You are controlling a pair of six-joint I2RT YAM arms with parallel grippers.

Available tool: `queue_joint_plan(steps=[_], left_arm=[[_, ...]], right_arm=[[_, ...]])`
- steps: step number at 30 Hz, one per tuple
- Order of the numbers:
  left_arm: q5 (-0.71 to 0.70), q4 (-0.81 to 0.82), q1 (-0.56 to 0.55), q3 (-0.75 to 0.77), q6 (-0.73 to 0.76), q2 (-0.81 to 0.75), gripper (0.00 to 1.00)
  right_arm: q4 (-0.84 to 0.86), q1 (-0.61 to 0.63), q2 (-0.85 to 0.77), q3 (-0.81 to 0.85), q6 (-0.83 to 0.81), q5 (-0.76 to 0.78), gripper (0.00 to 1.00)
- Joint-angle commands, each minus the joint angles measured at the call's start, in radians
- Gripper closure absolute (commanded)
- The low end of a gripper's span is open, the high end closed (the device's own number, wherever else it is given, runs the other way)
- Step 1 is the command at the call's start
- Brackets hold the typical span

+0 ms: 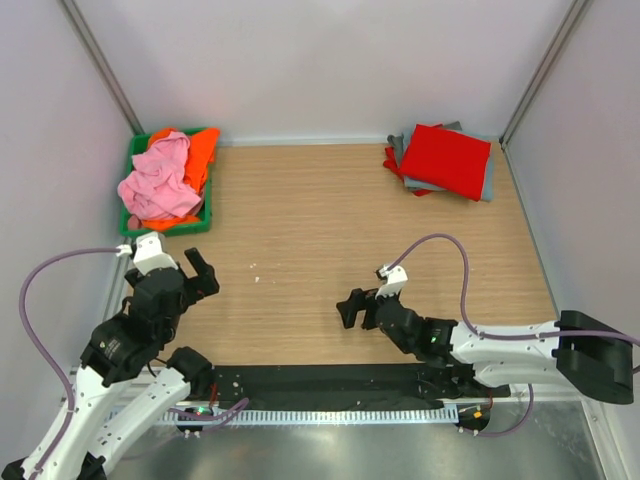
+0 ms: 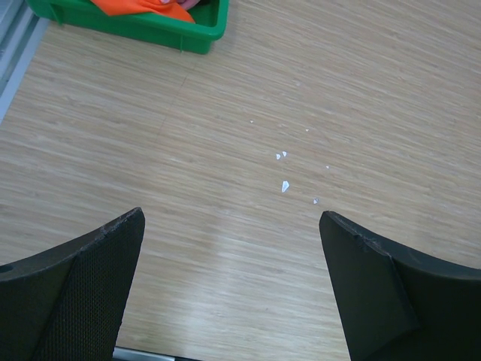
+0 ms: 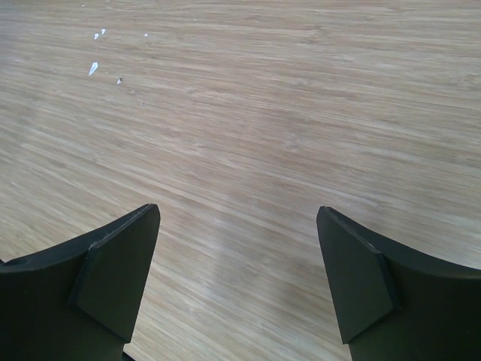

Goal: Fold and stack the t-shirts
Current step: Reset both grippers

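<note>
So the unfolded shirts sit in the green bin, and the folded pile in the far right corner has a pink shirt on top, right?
Not quite: the top view shows a red shirt topping the folded pile, not pink. The pink shirt lies in the green bin.

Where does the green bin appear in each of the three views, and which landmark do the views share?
Top external: green bin in the upper left, at the far left corner of the table.
Left wrist: top left corner, cut off by the edge.
Right wrist: not in it.
Shared landmark: white specks on the table, seen in all three.
</note>
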Motion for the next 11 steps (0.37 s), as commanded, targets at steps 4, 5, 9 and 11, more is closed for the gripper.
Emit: queue_joint_plan(steps=[4,5,9,11], left_arm=[[-0.048,0.005,-0.001,0.000,-0.026,-0.013,0.00],[-0.051,0.004,-0.001,0.000,-0.028,-0.017,0.00],[-0.061,0.002,-0.001,0.000,-0.034,-0.033,0.01],[-0.065,-0.006,-0.001,-0.001,-0.039,-0.044,0.00]], right_arm=[[0.155,0.006,0.005,-0.009,-0.024,-0.042,0.04],[0.167,0.006,-0.001,-0.018,-0.034,-0.064,0.04],[0.215,0.006,-0.038,-0.061,-0.039,-0.110,0.05],[0.206,0.006,-0.058,-0.075,-0.022,-0.104,0.04]])
